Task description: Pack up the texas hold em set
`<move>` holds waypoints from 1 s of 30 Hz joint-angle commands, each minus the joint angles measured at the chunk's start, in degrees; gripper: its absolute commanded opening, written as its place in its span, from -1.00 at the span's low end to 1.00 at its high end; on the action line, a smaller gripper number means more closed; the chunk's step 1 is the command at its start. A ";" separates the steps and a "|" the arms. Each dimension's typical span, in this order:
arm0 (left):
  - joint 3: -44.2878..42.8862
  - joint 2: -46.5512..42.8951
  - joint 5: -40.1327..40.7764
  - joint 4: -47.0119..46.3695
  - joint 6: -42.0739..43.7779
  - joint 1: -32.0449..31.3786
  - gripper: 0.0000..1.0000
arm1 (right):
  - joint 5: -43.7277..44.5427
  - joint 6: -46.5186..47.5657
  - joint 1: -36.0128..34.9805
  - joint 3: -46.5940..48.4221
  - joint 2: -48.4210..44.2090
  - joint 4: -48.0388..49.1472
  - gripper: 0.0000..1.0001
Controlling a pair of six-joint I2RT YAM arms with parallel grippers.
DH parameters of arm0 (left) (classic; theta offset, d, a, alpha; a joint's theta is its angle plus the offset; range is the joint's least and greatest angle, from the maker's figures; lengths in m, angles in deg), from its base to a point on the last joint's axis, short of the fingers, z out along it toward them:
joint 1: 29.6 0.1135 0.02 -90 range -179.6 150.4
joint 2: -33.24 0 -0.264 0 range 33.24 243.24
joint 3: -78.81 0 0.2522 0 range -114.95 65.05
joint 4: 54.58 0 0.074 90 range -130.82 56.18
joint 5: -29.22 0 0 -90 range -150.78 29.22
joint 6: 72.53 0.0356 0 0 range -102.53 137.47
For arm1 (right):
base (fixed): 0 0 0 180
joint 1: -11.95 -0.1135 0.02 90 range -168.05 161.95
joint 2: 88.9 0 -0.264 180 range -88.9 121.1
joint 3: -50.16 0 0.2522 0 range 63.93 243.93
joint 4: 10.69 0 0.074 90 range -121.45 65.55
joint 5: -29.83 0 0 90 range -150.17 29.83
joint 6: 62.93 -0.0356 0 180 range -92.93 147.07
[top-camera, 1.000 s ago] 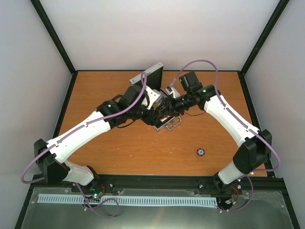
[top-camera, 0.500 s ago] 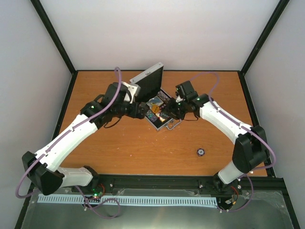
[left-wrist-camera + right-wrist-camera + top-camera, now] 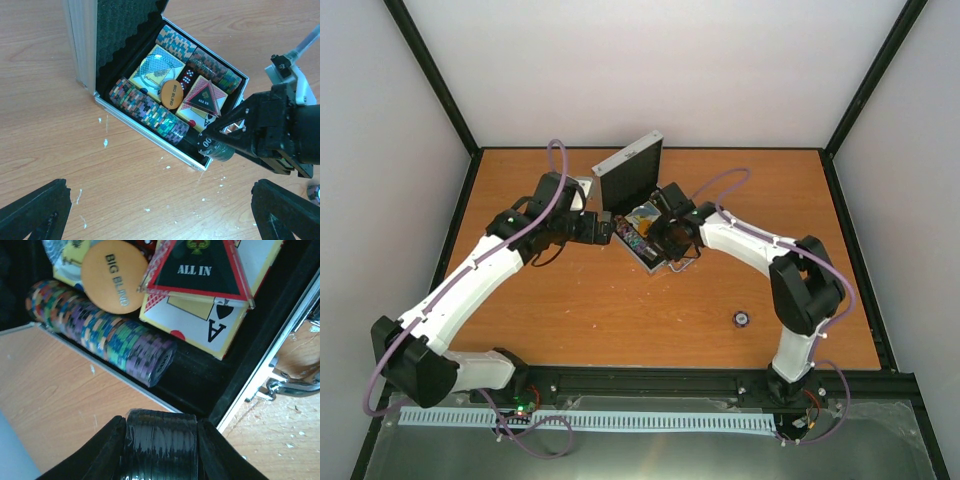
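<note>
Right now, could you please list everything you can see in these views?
case: one, silver, black-lined, open mid-table, lid upright
chip rows: two, multicoloured, along opposite sides inside
card boxes: two, pale, side by side inside
disc: one, orange, on the boxes
token: one, dark triangle, on a box
loose chip: one, dark, on table near right arm
chip stack: one, black, in right gripper
left gripper: open, beside the case
right gripper: shut on the stack, over the case's corner

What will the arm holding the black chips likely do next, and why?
Probably lower the right gripper slightly and set its black chips into the case. They hang just over the bare gap where the coloured chip row stops short.
</note>
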 commanded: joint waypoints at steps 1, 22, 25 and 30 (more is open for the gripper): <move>-0.66 0.45 1.28 0.47 3.43 0.20 1.00 | 3.20 -6.63 -0.88 3.55 3.26 -1.05 -0.71; 1.75 0.63 -0.53 0.35 8.46 0.29 0.99 | 4.60 -10.85 -0.98 9.69 11.40 -5.75 -0.43; 1.81 0.77 -0.67 0.30 8.47 0.29 1.00 | 4.08 -10.78 -0.98 10.57 12.15 -6.07 -0.34; 1.78 0.83 -0.60 0.21 8.64 0.29 0.99 | 3.78 -10.72 -0.97 11.08 12.13 -6.10 -0.09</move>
